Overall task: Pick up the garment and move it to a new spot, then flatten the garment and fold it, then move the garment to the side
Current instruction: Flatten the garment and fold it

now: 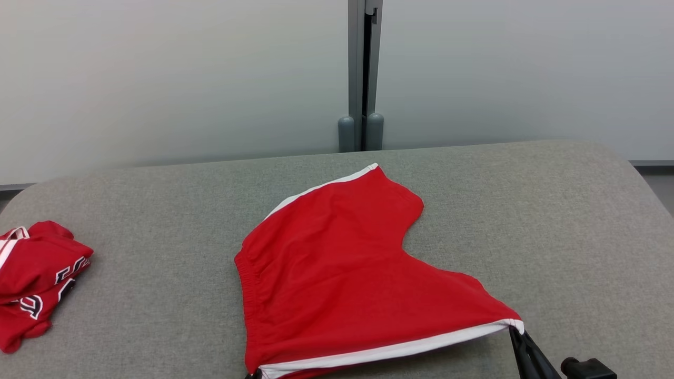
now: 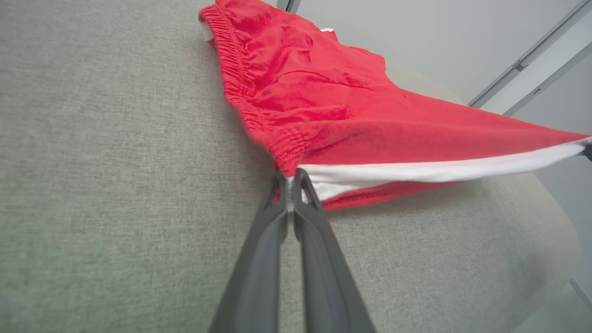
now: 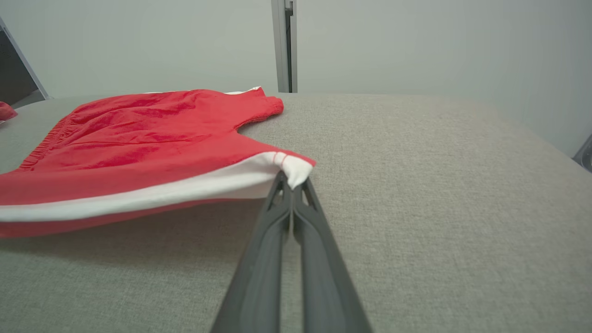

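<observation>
The garment [image 1: 342, 263] is a pair of red shorts with white side stripes, spread over the middle of the grey padded table [image 1: 158, 210]. Its near edge is lifted and stretched taut between my two grippers. My left gripper [image 2: 290, 178] is shut on the waistband corner of the garment [image 2: 323, 106], at the bottom edge of the head view [image 1: 256, 375]. My right gripper [image 3: 291, 178] is shut on the white-striped leg-hem corner of the garment [image 3: 138, 138], seen at the lower right of the head view [image 1: 515, 332]. The far leg lies flat on the table.
A second red garment with black and white lettering [image 1: 34, 279] lies bunched at the table's left edge. Behind the table stands a pale wall with a grey vertical post [image 1: 362, 73]. The table's rounded right edge [image 1: 647, 179] is near.
</observation>
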`<state>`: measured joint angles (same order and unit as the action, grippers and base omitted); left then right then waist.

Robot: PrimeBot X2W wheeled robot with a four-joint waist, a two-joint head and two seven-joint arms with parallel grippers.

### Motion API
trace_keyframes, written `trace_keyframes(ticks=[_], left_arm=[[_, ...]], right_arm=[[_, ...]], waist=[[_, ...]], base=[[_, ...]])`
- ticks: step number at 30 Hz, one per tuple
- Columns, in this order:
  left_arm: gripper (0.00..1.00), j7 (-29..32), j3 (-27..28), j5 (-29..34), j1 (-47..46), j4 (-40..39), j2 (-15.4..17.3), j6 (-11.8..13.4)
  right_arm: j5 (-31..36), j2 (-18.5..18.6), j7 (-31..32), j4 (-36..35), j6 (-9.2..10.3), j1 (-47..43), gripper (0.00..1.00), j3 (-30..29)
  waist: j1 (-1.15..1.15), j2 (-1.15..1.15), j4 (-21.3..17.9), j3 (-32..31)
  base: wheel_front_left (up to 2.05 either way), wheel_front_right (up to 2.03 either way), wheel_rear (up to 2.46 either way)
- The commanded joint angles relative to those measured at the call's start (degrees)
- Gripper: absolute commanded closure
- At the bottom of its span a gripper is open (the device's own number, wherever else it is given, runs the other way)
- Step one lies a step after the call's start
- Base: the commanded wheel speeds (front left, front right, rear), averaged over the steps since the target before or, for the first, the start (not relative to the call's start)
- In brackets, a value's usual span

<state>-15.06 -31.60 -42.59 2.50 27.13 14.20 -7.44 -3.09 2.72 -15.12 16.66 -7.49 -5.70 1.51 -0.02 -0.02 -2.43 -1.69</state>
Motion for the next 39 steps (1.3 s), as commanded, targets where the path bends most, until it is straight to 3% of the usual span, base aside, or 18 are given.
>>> trace_keyframes(ticks=[1, 7, 13, 19, 28, 37, 38, 39], left_arm=[[1.0, -0.2, 0.9, 0.9, 0.6, -0.3, -0.1, -0.1], [1.0, -0.2, 1.3, 2.7, -1.2, -3.2, -0.4, -0.1], [1.0, -0.2, -0.8, 2.4, -7.2, -7.9, 1.8, -0.1], [1.0, -0.2, -3.4, -0.9, -18.1, -10.7, 4.6, -0.1], [1.0, -0.2, -5.2, -6.7, -31.6, -11.0, 5.6, -0.1], [1.0, -0.2, -7.1, -9.0, -36.8, -9.3, 4.7, -0.1], [0.89, -0.2, -7.3, -9.1, -37.1, -9.2, 4.5, -0.1], [0.62, -0.2, -7.3, -9.2, -37.3, -9.2, 4.4, -0.1]], right_arm=[[-0.4, 0.3, 0.0, -0.8, -0.01, -1.0, 1.0, -0.6], [0.2, 0.3, 0.0, -1.9, 0.0, 2.1, 1.0, -2.6], [2.4, 0.3, 0.0, 0.7, -0.01, 12.6, 1.0, -3.2], [7.1, 0.3, 0.0, 5.7, -0.01, 26.9, 1.0, -4.9], [14.9, 0.3, 0.0, 15.2, -0.01, 46.4, 1.0, -8.1], [20.1, 0.3, 0.0, 22.5, -0.01, 55.2, 1.0, -11.6], [20.8, 0.3, 0.0, 23.3, -0.01, 55.7, 1.0, -12.3], [21.2, 0.3, 0.0, 24.0, -0.01, 56.2, 0.89, -12.9]], waist=[[0.02, 0.02, 0.3, -0.2], [0.02, 0.02, 1.7, 1.2], [0.02, 0.02, 4.0, 6.2], [0.02, 0.02, 7.9, 14.0], [0.02, 0.02, 12.4, 24.1], [0.02, 0.02, 14.7, 28.8], [0.02, 0.02, 14.8, 29.0], [0.02, 0.02, 14.9, 29.3]], base=[[0.0, 0.0, 0.0], [0.0, 0.0, 0.0], [0.0, 0.0, 0.0], [0.0, 0.0, 0.0], [0.0, 0.0, 0.0], [0.0, 0.0, 0.0], [0.0, 0.0, 0.0], [0.0, 0.0, 0.0]])
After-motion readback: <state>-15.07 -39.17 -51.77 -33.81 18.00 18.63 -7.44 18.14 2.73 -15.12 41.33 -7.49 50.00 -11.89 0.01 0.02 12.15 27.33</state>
